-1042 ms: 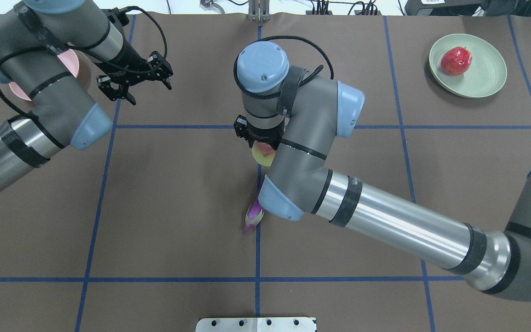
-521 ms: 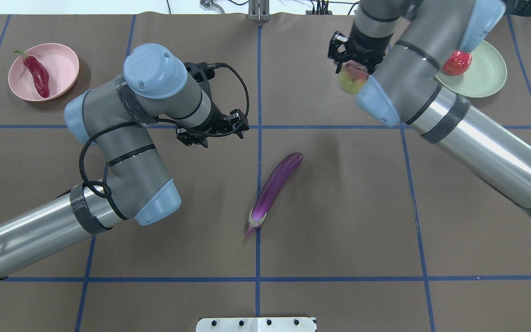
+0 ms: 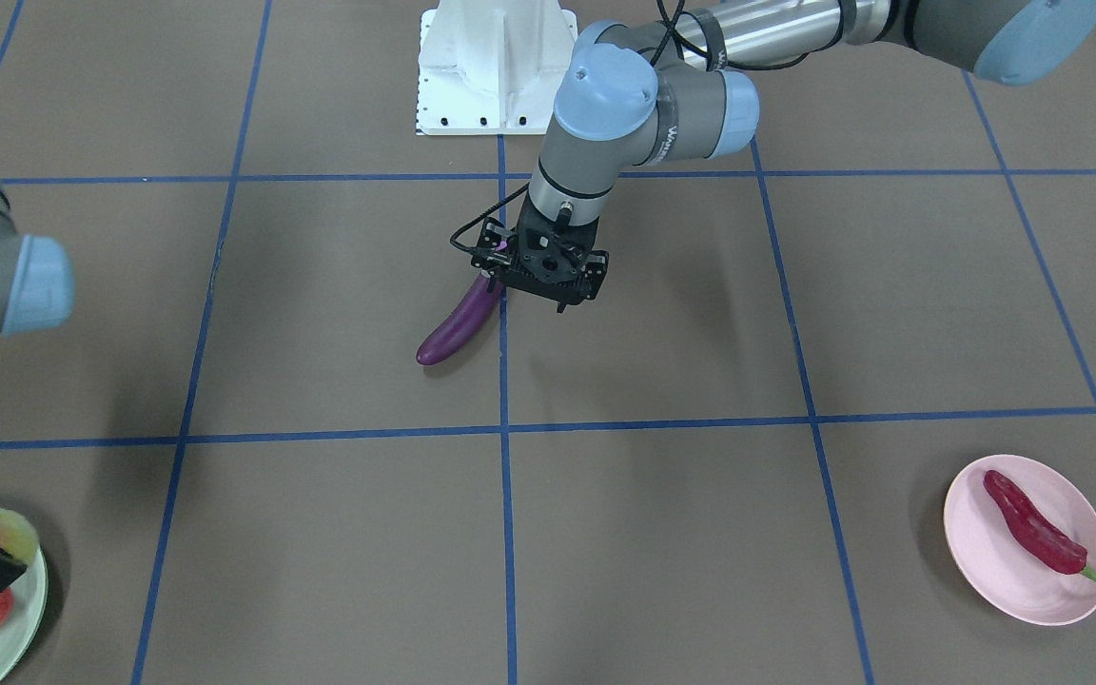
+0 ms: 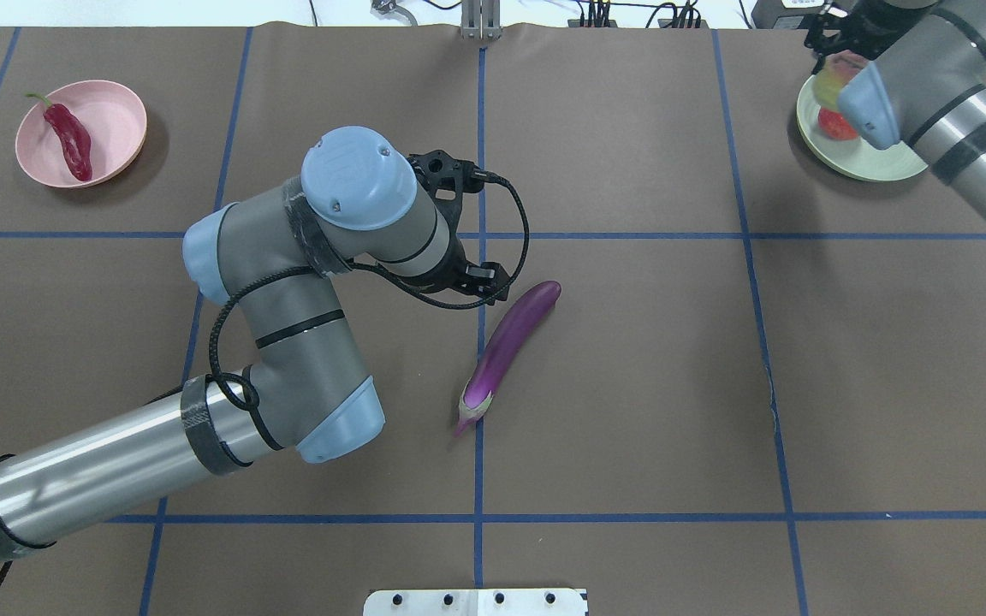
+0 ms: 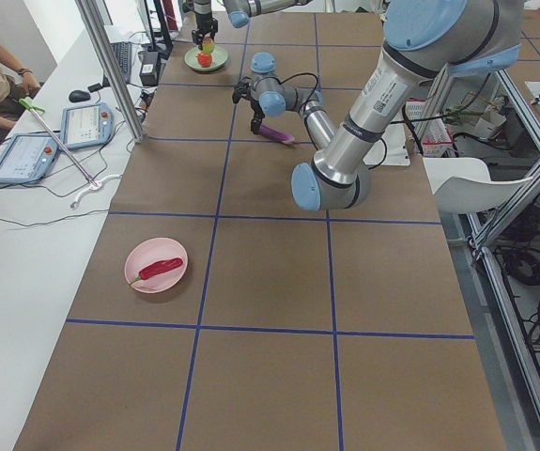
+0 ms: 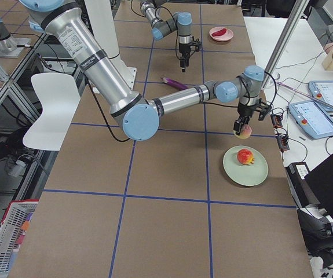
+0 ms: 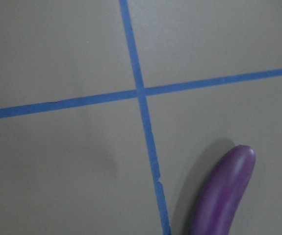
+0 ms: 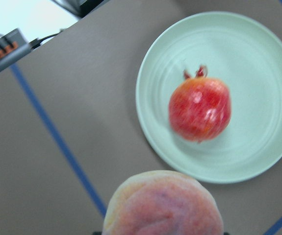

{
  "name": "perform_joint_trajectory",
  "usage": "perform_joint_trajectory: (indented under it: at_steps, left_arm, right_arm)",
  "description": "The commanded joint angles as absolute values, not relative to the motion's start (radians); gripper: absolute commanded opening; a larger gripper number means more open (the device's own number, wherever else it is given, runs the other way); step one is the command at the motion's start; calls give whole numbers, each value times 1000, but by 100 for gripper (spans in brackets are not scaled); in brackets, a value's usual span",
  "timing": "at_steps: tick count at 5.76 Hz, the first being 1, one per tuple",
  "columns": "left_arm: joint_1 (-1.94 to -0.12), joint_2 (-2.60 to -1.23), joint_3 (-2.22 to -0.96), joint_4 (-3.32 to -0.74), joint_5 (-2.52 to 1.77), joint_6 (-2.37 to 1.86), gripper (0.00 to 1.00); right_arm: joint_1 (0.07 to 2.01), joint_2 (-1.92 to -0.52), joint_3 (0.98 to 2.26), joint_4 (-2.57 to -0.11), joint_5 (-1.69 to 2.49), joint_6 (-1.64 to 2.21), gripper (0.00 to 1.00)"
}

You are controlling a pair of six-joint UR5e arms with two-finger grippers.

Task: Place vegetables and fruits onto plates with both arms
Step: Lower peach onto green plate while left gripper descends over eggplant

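Right pincer (image 6: 242,130) grasping peach (image 8: 163,203), green plate (image 8: 263,58) with pomegranate (image 8: 199,110) just beside; left pincer (image 3: 537,287) released, eggplant (image 3: 458,328) lying close below.

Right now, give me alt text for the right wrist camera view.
A pink-yellow peach fills the bottom edge, close to the camera, short of a mint green plate that holds a red pomegranate. Brown table with blue tape lines lies underneath.

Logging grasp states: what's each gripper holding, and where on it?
Right gripper holds the peach, pinched across its sides from above. Left gripper holds nothing, open near the eggplant.
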State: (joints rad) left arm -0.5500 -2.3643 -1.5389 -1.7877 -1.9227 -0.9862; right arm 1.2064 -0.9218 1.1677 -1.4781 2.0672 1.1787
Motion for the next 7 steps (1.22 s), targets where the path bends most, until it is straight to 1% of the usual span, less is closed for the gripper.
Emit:
perform_joint_trajectory:
  at_steps: [1, 2, 4, 5, 6, 7]
  left_arm:
    - [-517, -2397, -1494, -1786, -1885, -963, 92]
    - [-515, -2426, -1474, -1784, -1885, -965, 93]
    - [-509, -2444, -1471, -1778, -1885, -965, 99]
    - [-490, -2445, -1471, -1776, -1875, -965, 99]
    - [-470, -2445, -1448, -1776, -1799, -922, 99]
    - [-462, -2450, -1440, -1744, -1792, -843, 99]
  right_arm:
    - [1261, -931, 1012, -1386, 2051, 1140, 0]
    - [1261, -931, 906, -1264, 2034, 1146, 0]
    - [1244, -925, 871, -1255, 2039, 1152, 0]
    - [1244, -927, 856, -1241, 2037, 1152, 12]
    - [1243, -925, 856, -1236, 2037, 1151, 99]
    - [1244, -923, 864, -1236, 2042, 1141, 100]
